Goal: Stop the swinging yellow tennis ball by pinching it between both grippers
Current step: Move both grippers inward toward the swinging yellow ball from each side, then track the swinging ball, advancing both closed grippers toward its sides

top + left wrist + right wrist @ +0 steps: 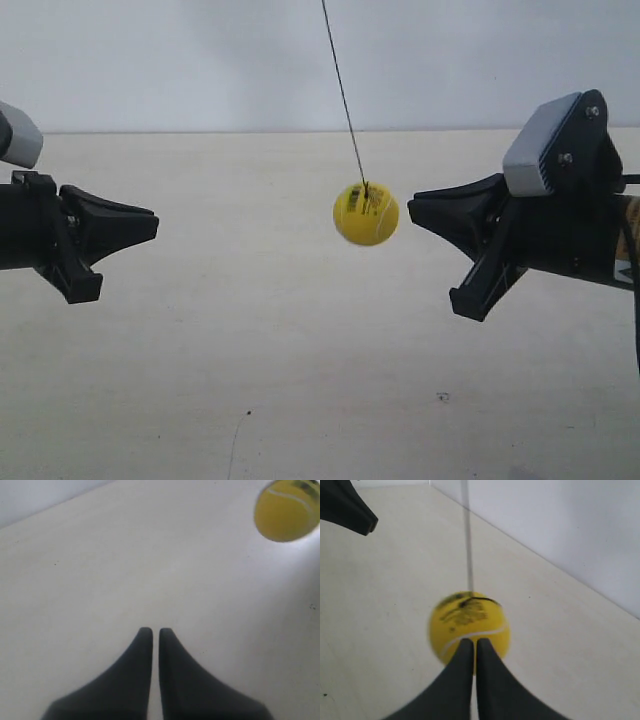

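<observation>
The yellow tennis ball (366, 214) hangs blurred on its thin black string (343, 95) above the pale table. It is just in front of my right gripper (411, 206), the arm at the exterior view's right, with a narrow gap between them. In the right wrist view the ball (469, 625) fills the space straight ahead of the shut right gripper (471, 641). My left gripper (155, 225) is far from the ball, at the exterior view's left. It is also shut (151, 630) with nothing in it, and the ball (286, 511) shows only at its view's corner.
The cream table (300, 380) runs back to a white wall (150, 60). A grey camera box (540, 150) sits on the right arm. The left gripper's tip (360, 517) shows in the right wrist view beyond the ball.
</observation>
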Action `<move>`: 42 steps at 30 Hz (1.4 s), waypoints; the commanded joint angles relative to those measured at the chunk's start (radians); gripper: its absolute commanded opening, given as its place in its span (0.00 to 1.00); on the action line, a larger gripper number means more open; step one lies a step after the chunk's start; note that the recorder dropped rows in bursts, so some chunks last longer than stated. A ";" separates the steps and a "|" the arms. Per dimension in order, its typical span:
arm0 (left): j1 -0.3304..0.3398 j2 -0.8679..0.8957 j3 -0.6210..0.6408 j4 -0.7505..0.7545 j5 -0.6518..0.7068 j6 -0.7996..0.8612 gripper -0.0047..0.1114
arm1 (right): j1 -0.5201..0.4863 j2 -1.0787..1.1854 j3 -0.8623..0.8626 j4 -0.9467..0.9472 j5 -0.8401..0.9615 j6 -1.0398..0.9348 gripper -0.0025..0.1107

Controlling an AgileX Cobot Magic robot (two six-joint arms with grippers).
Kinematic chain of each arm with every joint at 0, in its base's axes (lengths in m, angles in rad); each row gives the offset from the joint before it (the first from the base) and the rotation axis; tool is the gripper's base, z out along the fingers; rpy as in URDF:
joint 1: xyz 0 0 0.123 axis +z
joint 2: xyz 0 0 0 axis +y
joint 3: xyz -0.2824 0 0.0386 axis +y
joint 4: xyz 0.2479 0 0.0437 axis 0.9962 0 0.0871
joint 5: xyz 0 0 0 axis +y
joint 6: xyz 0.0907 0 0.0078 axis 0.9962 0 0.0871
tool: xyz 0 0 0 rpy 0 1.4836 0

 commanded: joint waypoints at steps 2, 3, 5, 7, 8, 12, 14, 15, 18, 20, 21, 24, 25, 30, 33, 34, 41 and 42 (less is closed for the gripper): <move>-0.003 0.004 -0.003 0.021 -0.052 0.014 0.08 | 0.002 0.003 -0.004 -0.003 -0.029 -0.014 0.02; -0.003 0.004 -0.003 0.029 -0.068 0.014 0.08 | 0.002 0.003 -0.004 -0.003 -0.027 -0.014 0.02; -0.003 0.009 -0.003 0.044 -0.103 0.014 0.08 | 0.002 0.016 -0.004 -0.017 -0.033 0.004 0.02; -0.003 0.024 -0.003 0.044 -0.104 0.014 0.08 | 0.002 0.044 -0.004 -0.017 -0.042 -0.005 0.02; -0.003 0.033 -0.003 0.044 -0.104 0.014 0.08 | 0.002 0.051 -0.007 -0.017 -0.054 -0.010 0.02; -0.003 0.085 -0.003 0.041 -0.119 0.051 0.08 | 0.002 0.090 -0.017 -0.017 -0.084 -0.010 0.02; -0.003 0.100 -0.003 0.027 -0.126 0.055 0.08 | 0.002 0.105 -0.026 -0.017 -0.084 -0.005 0.02; -0.003 0.100 -0.003 0.024 -0.126 0.058 0.08 | 0.002 0.109 -0.031 -0.017 -0.084 -0.005 0.02; -0.003 0.102 -0.003 0.025 -0.133 0.063 0.08 | 0.002 0.130 -0.041 -0.017 -0.083 -0.005 0.02; -0.003 0.102 -0.003 0.025 -0.133 0.063 0.08 | 0.002 0.150 -0.053 -0.017 -0.094 -0.005 0.02; -0.003 0.102 -0.003 0.025 -0.133 0.063 0.08 | 0.002 0.156 -0.055 -0.017 -0.100 -0.012 0.02; -0.003 0.102 -0.003 0.022 -0.131 0.071 0.08 | 0.002 0.167 -0.062 -0.017 -0.112 -0.037 0.02; -0.003 0.102 -0.003 0.017 -0.131 0.078 0.08 | 0.002 0.171 -0.064 -0.017 -0.112 -0.037 0.02; -0.003 0.102 -0.003 -0.002 -0.131 0.092 0.08 | 0.002 0.178 -0.064 -0.017 -0.114 -0.044 0.02; -0.003 0.102 -0.003 -0.004 -0.142 0.092 0.08 | 0.002 0.178 -0.064 -0.017 -0.114 -0.046 0.02; -0.003 0.104 -0.003 -0.004 -0.152 0.092 0.08 | 0.002 0.178 -0.064 -0.017 -0.114 -0.046 0.02; -0.003 0.121 -0.005 -0.004 -0.186 0.108 0.08 | 0.002 0.178 -0.064 -0.021 -0.116 -0.048 0.02; -0.003 0.126 -0.005 -0.004 -0.186 0.108 0.08 | 0.002 0.178 -0.064 -0.021 -0.116 -0.048 0.02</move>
